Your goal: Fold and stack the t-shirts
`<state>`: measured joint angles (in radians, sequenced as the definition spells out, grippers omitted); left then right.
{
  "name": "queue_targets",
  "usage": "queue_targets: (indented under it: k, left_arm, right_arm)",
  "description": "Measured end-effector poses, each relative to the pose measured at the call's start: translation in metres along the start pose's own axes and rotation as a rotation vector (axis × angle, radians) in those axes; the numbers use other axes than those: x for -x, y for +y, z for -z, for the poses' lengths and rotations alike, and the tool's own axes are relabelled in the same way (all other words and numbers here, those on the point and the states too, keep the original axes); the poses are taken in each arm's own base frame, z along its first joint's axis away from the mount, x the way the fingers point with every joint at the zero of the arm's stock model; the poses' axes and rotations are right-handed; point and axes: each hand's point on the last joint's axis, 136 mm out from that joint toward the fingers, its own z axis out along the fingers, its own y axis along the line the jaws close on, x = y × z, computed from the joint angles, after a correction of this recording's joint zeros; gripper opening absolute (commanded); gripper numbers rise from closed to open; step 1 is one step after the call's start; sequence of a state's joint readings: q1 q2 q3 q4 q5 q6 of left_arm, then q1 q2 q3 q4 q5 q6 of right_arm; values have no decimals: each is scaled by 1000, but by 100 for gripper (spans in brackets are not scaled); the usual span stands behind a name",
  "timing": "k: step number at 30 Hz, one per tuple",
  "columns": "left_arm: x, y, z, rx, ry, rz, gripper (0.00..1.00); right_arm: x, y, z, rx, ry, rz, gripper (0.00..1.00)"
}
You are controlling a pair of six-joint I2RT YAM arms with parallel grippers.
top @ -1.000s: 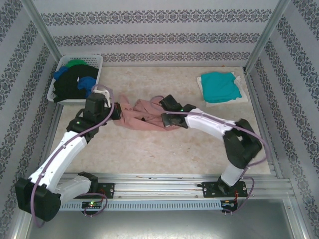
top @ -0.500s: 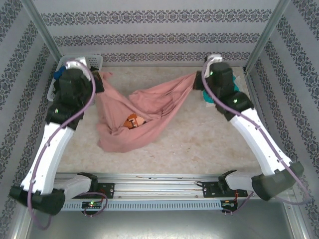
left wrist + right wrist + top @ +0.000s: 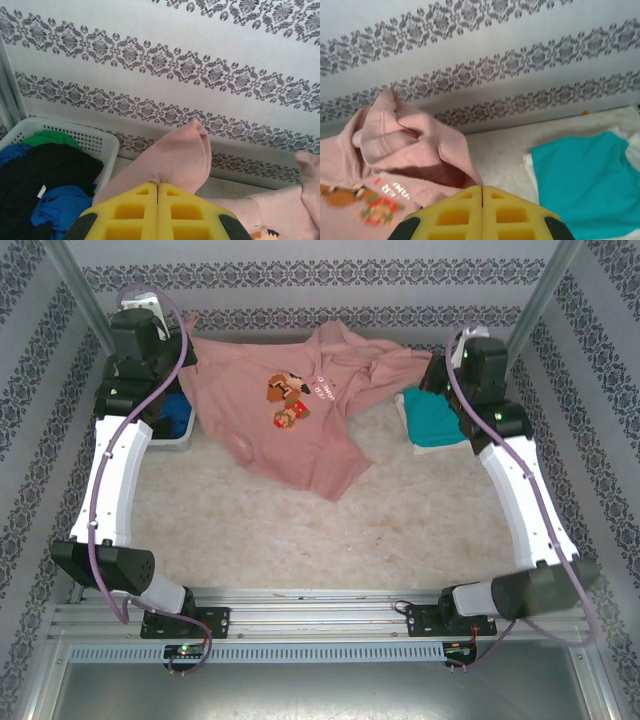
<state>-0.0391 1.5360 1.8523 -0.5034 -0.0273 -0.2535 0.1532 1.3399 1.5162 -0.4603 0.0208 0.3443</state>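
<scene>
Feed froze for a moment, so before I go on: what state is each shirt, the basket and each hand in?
salmon-pink t-shirt: unfolded, lifted, stretched between both hands.
teal t-shirt: folded, lying flat.
white basket: holds crumpled black, blue and green shirts.
left hand: shut on the salmon-pink t-shirt.
right hand: shut on the salmon-pink t-shirt.

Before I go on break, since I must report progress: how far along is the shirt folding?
Done: one teal shirt lies folded at the far right. In hand: the pink shirt hangs spread between the left jaws and right jaws, both shut on it, not yet folded. Left: the black shirt, blue shirt and green shirt lie bunched in the basket.
</scene>
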Motion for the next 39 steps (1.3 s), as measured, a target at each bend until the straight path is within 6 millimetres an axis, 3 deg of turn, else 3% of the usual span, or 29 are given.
queue_targets:
  k: [1,2,3,6,8,9,10,12,13,15,16,17,19,21,24,27,30,33,34,36,39]
  left_arm:
    - [-3,-2,-8,-11,7,0,15]
    - [-6,-5,-21,-21,18,-1,47]
    - [-9,-8,-35,-32,28,-1,61]
    - [-32,-17,-102,-66,108,3,82]
    - [-73,-20,-151,-81,214,11,91]
    - [-97,-19,-166,-79,268,11,98]
    - [-132,-15,-178,-67,354,7,100]
    - [-190,-8,-180,-41,482,-8,100]
    - [-220,-6,-172,-32,547,-19,100]
    - [-257,-11,-146,-41,623,-39,100]
    - [-270,-19,-124,-60,641,-55,100]
    - [-278,-30,-103,-86,641,-75,100]
    - [-282,-67,-59,-180,604,-130,98]
    - [-285,-121,-21,-326,540,-199,94]
    - [-313,-184,7,-488,521,-288,89]
    - [-370,-211,1,-534,596,-377,86]
    - [-434,-213,-16,-524,708,-454,83]
    - [-476,-208,-33,-502,783,-504,83]
    - [-482,-209,-39,-496,789,-520,83]
    - [-475,-221,-51,-504,758,-527,81]
    - [-463,-235,-64,-509,716,-540,66]
  right_arm:
    - [-12,-3,2,-3,18,-8,0]
    - [-24,-6,1,-6,37,-17,0]
    - [-34,-9,-3,-15,55,-23,0]
    - [-73,-24,-26,-57,144,-40,0]
    - [-105,-38,-44,-101,225,-42,0]
    - [-117,-44,-50,-118,256,-43,0]
    - [-128,-52,-55,-139,284,-46,0]
    - [-138,-67,-59,-184,315,-52,0]
    - [-138,-74,-59,-203,315,-55,1]
    - [-134,-82,-58,-226,300,-59,9]
    - [-132,-85,-58,-236,293,-59,19]
    - [-131,-89,-57,-247,290,-61,21]
    - [-131,-95,-56,-266,294,-59,28]
    - [-132,-99,-54,-283,298,-56,38]
    - [-132,-97,-46,-292,296,-45,42]
    - [-137,-82,-31,-243,287,-37,43]
    - [-156,-75,-18,-192,304,-58,43]
    - [-182,-86,-12,-204,348,-92,43]
    - [-191,-90,-11,-210,368,-103,44]
    - [-207,-96,-11,-217,401,-120,45]
    - [-221,-94,-13,-196,428,-134,51]
